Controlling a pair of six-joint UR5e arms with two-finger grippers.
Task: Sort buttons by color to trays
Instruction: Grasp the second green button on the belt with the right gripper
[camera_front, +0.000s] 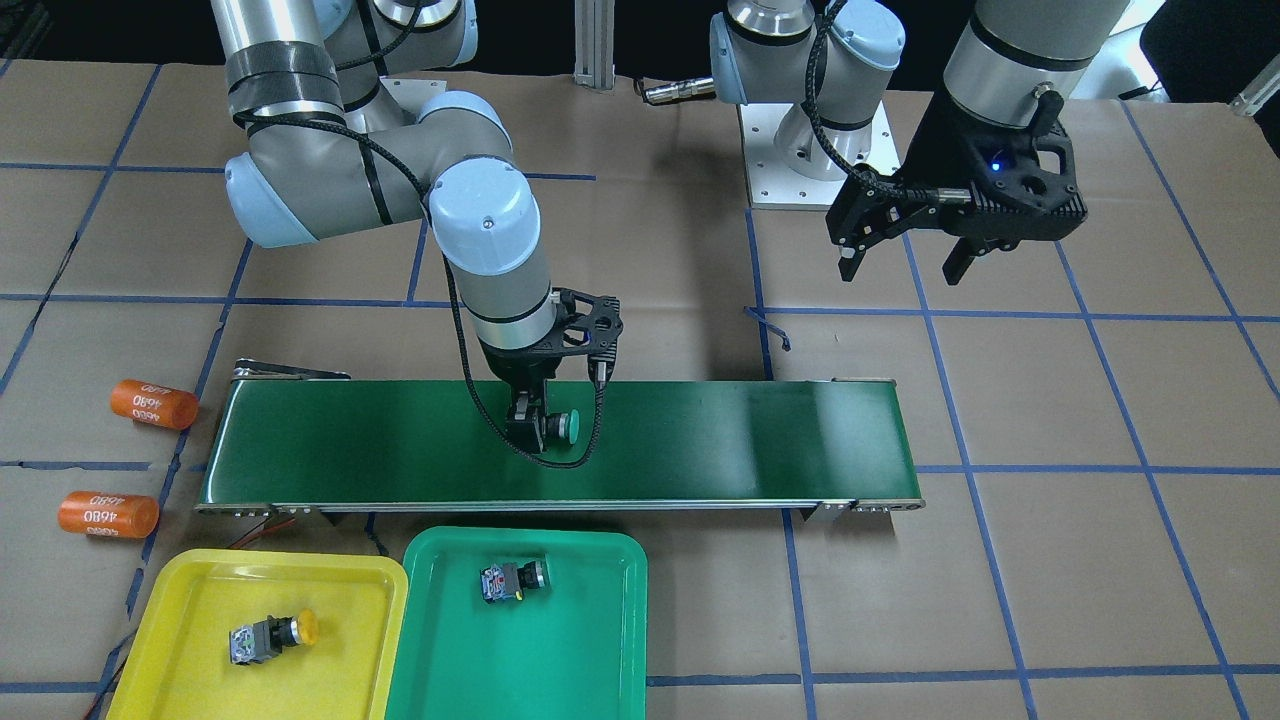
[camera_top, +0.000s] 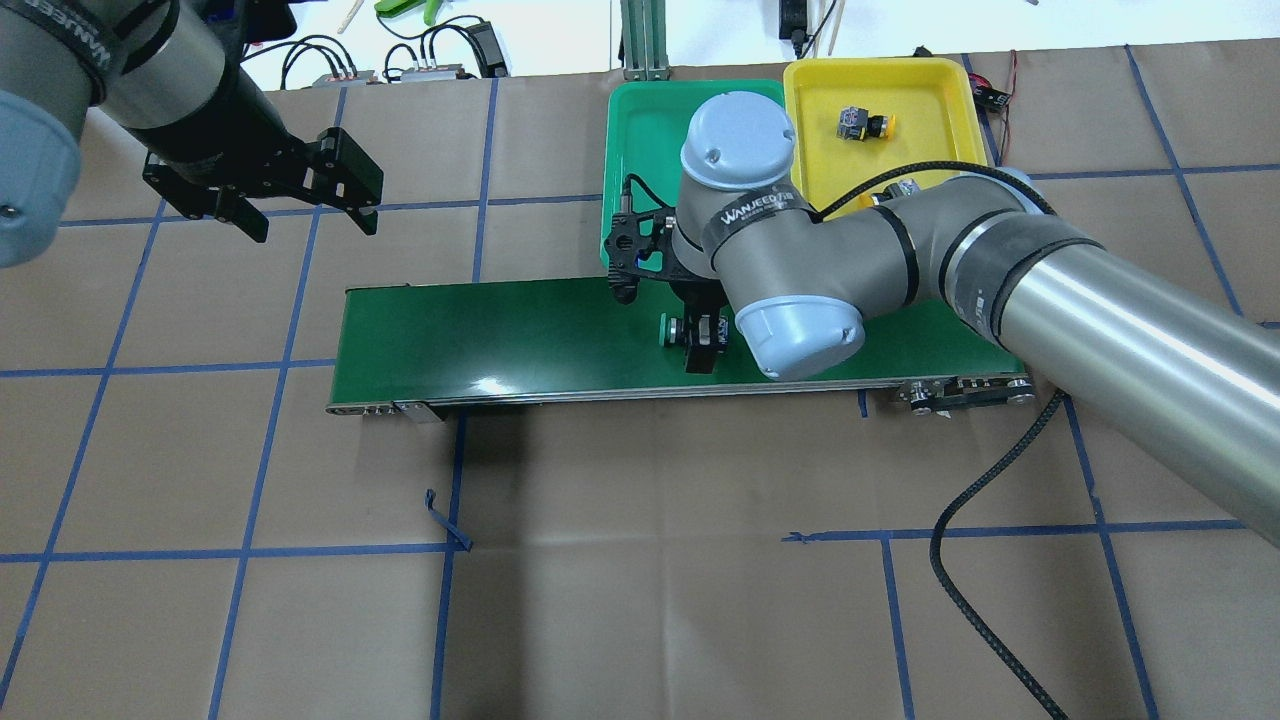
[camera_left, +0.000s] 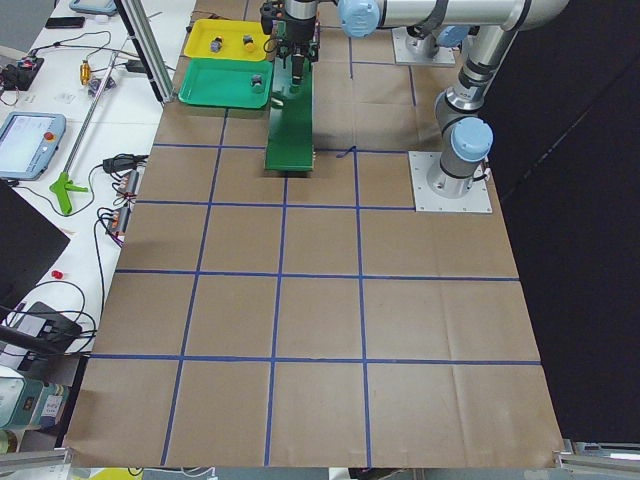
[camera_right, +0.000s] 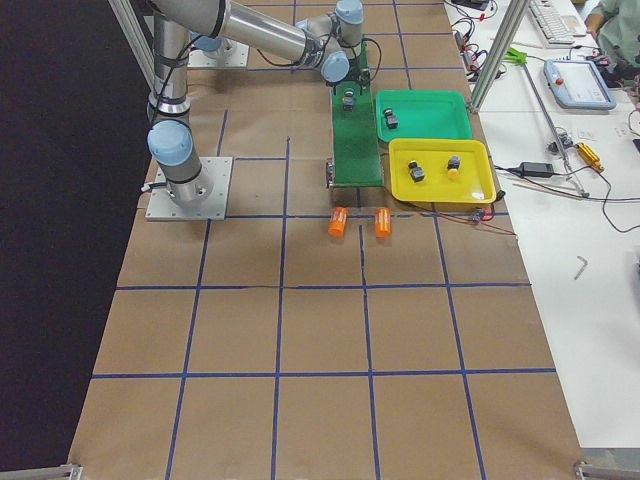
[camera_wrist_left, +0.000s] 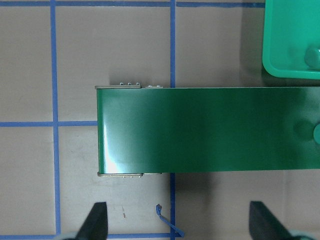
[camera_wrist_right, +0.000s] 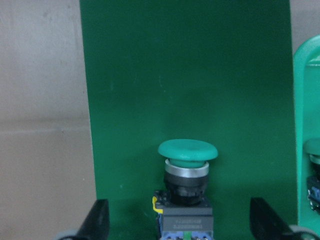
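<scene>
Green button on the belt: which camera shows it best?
Right wrist: button close, unobstructed. Front-facing shows mostly its cap; overhead half hides it under the right arm; side views make it tiny; left wrist clips its edge.

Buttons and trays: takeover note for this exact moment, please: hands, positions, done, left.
Left hand: open, empty, raised over the table near the conveyor belt's end.
Right hand: open, low over the belt, fingers either side of the unsorted green button, not closed.
Done: one yellow button and a second yellow button in the yellow tray; the other green button in the green tray.
Left: grip the unsorted green button, place it in the green tray.
</scene>
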